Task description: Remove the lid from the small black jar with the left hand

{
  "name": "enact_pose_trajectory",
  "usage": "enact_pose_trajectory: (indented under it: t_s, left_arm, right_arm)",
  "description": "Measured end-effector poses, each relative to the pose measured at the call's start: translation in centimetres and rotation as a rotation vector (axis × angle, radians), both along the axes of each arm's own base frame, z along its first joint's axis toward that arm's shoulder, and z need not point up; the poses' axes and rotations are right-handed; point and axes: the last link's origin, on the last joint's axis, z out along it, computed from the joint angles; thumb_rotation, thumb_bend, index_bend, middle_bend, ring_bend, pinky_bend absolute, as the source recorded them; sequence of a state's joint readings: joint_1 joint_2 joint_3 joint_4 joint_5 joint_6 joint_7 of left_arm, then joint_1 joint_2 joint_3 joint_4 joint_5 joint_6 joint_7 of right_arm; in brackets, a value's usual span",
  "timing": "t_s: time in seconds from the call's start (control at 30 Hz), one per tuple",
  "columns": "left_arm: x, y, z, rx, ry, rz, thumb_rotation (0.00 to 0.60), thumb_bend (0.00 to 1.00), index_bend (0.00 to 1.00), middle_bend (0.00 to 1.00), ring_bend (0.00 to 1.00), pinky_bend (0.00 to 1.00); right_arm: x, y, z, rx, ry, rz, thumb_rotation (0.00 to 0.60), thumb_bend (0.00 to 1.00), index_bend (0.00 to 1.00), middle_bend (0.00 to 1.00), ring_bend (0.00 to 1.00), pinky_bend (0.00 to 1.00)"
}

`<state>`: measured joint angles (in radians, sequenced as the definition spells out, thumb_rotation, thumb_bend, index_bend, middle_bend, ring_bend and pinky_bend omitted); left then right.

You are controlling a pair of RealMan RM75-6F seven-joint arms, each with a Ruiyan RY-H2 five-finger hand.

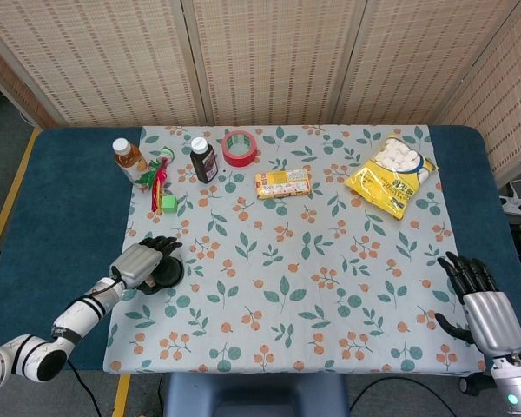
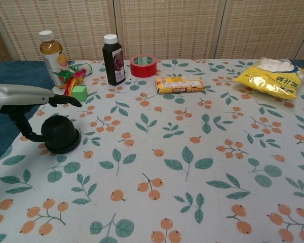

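Note:
The small black jar (image 1: 168, 272) (image 2: 61, 133) stands on the flowered cloth near the table's left front, dark all over. My left hand (image 1: 141, 261) (image 2: 28, 96) hovers just above and to the left of it, fingers stretched out over its top without touching it. The thumb hangs down beside the jar's left side, and the hand holds nothing. My right hand (image 1: 484, 303) shows only in the head view, at the front right corner of the table, with its fingers spread and empty.
Along the far left stand a tea bottle (image 2: 50, 50), a dark bottle (image 2: 113, 59), a red tape roll (image 2: 143, 66) and a green cube (image 2: 79, 93). A yellow box (image 2: 179, 84) lies mid-back. A marshmallow bag (image 2: 273, 76) is at the back right.

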<state>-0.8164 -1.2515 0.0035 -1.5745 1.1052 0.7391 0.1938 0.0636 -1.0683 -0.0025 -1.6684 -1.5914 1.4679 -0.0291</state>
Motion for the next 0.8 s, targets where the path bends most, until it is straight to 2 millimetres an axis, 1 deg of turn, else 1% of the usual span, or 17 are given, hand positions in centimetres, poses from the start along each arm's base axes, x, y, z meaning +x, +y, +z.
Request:
enact_pose_trajectory:
  t_s: [0.17, 0.33, 0.43, 0.57, 0.8]
  left_arm:
    - [-0.7, -0.1, -0.3, 0.017, 0.038, -0.010, 0.600, 0.30, 0.01, 0.06, 0.00, 0.13]
    - [-0.9, -0.2, -0.4, 0.017, 0.054, -0.002, 0.600, 0.31, 0.11, 0.13, 0.00, 0.14]
    - [-1.0, -0.2, -0.3, 0.022, 0.057, -0.002, 0.600, 0.31, 0.16, 0.15, 0.00, 0.15]
    - [-1.1, -0.1, -0.4, 0.027, 0.060, -0.003, 0.600, 0.31, 0.19, 0.16, 0.00, 0.15]
    - [-1.2, 0.0, -0.6, 0.043, 0.058, -0.017, 0.600, 0.32, 0.30, 0.18, 0.01, 0.16]
  right_arm:
    - [0.0, 0.0, -0.1, 0.007, 0.000, 0.001, 0.600, 0.15, 0.00, 0.00, 0.00, 0.00]
    - [0.0, 0.0, -0.2, 0.011, 0.002, 0.000, 0.600, 0.15, 0.00, 0.00, 0.00, 0.00]
    - [0.0, 0.0, -0.3, 0.015, 0.003, 0.000, 0.600, 0.15, 0.00, 0.00, 0.00, 0.00]
    - [0.0, 0.0, -0.3, 0.016, 0.003, -0.003, 0.600, 0.15, 0.00, 0.00, 0.00, 0.00]
    - [0.0, 0.0, -0.4, 0.023, 0.004, -0.006, 0.600, 0.15, 0.00, 0.00, 0.00, 0.00]
